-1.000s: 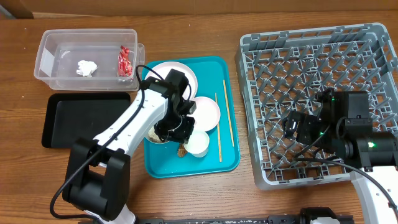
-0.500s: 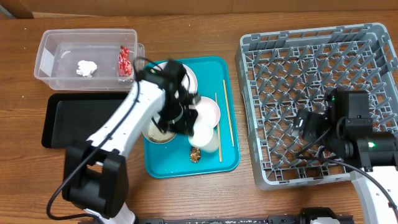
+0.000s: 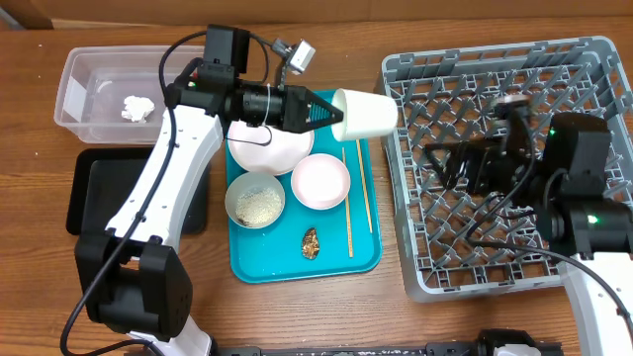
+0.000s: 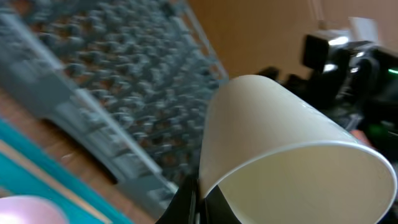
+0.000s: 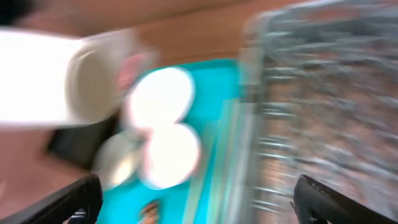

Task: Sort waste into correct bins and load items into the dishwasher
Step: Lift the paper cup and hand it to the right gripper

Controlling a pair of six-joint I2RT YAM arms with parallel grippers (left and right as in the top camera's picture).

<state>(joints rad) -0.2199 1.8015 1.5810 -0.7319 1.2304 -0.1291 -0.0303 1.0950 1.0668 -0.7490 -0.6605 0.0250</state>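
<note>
The left gripper [image 3: 329, 111] is clenched on the rim of a white cup [image 3: 368, 115], one finger inside the mouth and one outside, as the left wrist view shows where the cup [image 4: 280, 137] fills the frame. The cup lies on its side in the air, mouth toward the gripper and base toward the dish rack [image 3: 593, 51]. From overhead it sits over the top right corner of the teal tray [image 3: 361, 255] and the strip of table [image 3: 297, 316] between tray and rack, just beside the rack's left wall.

The right gripper [image 3: 445, 164] hangs over the rack's left half with its jaws spread wide and nothing between them. Its own camera is blurred, but the two fingers [image 5: 68, 200] stand far apart at the bottom corners, with the cup [image 5: 56, 81] to the upper left and the rack [image 5: 323, 93] to the right.

On the teal tray lie a white plate [image 3: 272, 148], a pale pink bowl [image 3: 320, 181] touching its lower right edge, a small bowl with rice [image 3: 255, 201] beside that, and a brown food scrap [image 3: 311, 242] below them. Two chopsticks [image 3: 349, 203] lie lengthwise along the tray's right side.

The clear tub [image 3: 79, 89] at upper left holds a crumpled tissue [image 3: 136, 107]. The black tray [image 3: 94, 193] sits just below the tub.
</note>
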